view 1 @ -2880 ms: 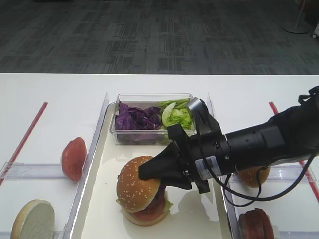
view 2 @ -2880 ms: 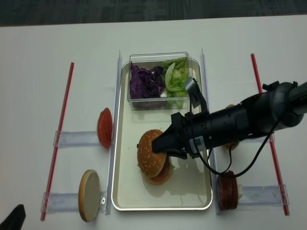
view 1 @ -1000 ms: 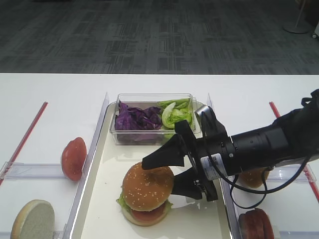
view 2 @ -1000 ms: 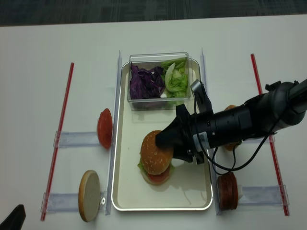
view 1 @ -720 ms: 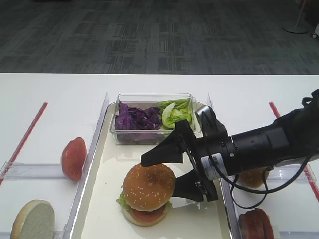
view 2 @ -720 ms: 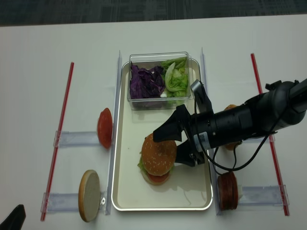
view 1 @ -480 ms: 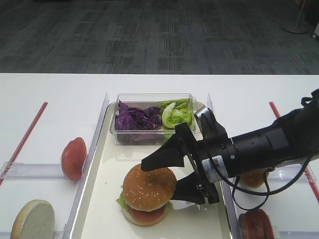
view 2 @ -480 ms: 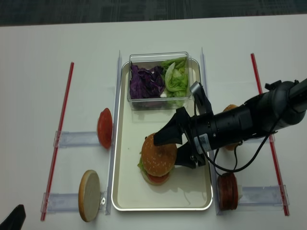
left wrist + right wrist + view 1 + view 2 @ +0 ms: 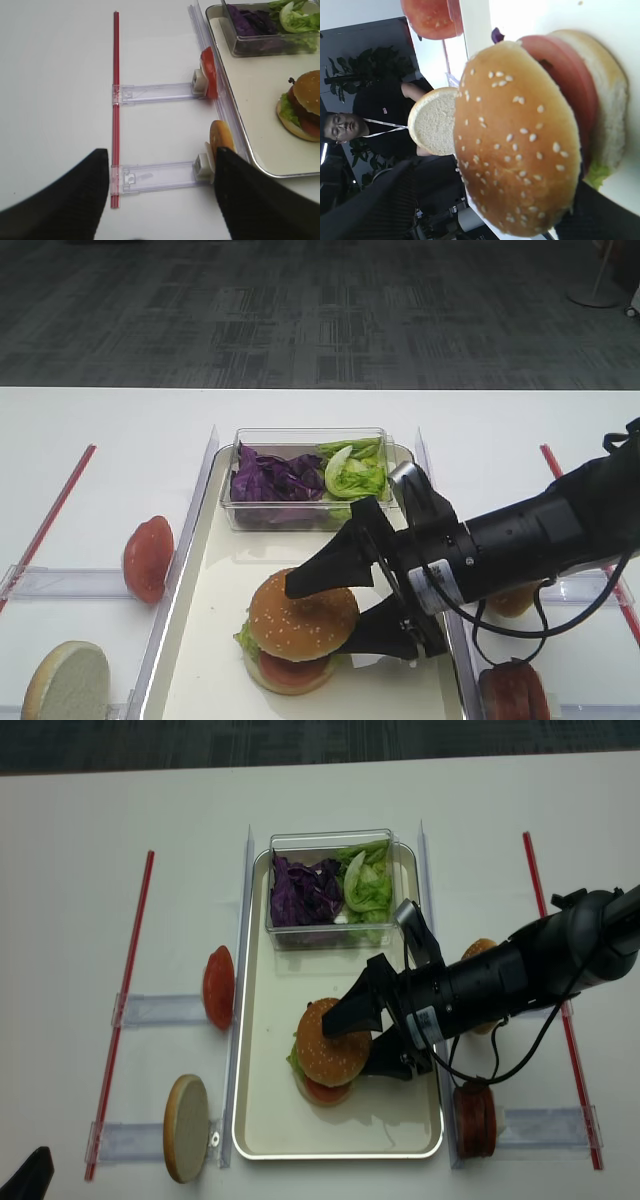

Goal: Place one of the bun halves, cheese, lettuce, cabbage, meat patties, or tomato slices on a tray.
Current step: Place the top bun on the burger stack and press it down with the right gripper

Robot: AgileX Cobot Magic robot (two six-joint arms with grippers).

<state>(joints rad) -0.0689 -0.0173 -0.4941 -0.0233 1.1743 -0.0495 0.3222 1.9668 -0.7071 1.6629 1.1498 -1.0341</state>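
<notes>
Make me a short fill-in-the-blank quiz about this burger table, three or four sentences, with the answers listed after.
1. The sesame bun top sits on a stacked burger inside the ____.
2. The right gripper has its jaws ____ around the bun top.
3. In the clear tub, the purple cabbage lies to the ____ of the lettuce in the overhead view.
4. The pale bun half stands in a holder ____ the tray.

Missing words: tray; open; left; outside
</notes>
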